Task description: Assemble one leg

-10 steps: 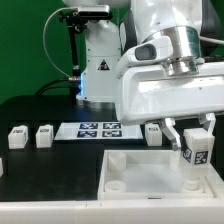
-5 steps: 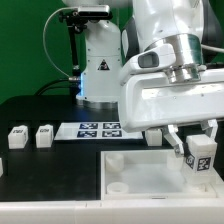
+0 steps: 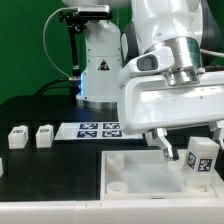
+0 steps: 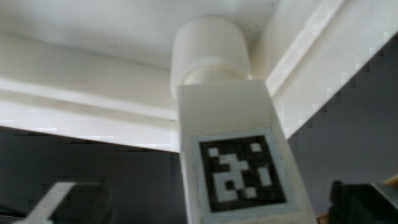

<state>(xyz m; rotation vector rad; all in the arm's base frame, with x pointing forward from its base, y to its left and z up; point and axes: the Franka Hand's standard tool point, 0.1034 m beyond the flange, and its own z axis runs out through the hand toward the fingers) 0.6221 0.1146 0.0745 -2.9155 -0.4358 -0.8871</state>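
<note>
Nearest the camera, the white tray (image 3: 135, 172) sits along the near edge of the black surface (image 3: 45, 190), over toward the near right corner. You can make out one round socket (image 3: 118, 185) in the tray's near left corner. Just above the tray's right side, the claw (image 3: 197, 156) is letting go of the leg (image 3: 201, 160). The little post is tilted a bit, with its black-and-white tag facing the exterior view. The wrist view is basically all leg (image 4: 228, 150): the tag end is close to the lens, and the plain rounded end points away at the tray's white wall, with dark bits of finger on either side. I honestly can't tell whether the tip is touching the tray. Further back, around the middle of the surface, the marker board (image 3: 98, 129) lies flat. Off toward the left edge, two spare posts (image 3: 17, 137) (image 3: 43, 135) stand side by side, close but not touching. Way at the far edge is the arm's big white base (image 3: 100, 60).
</note>
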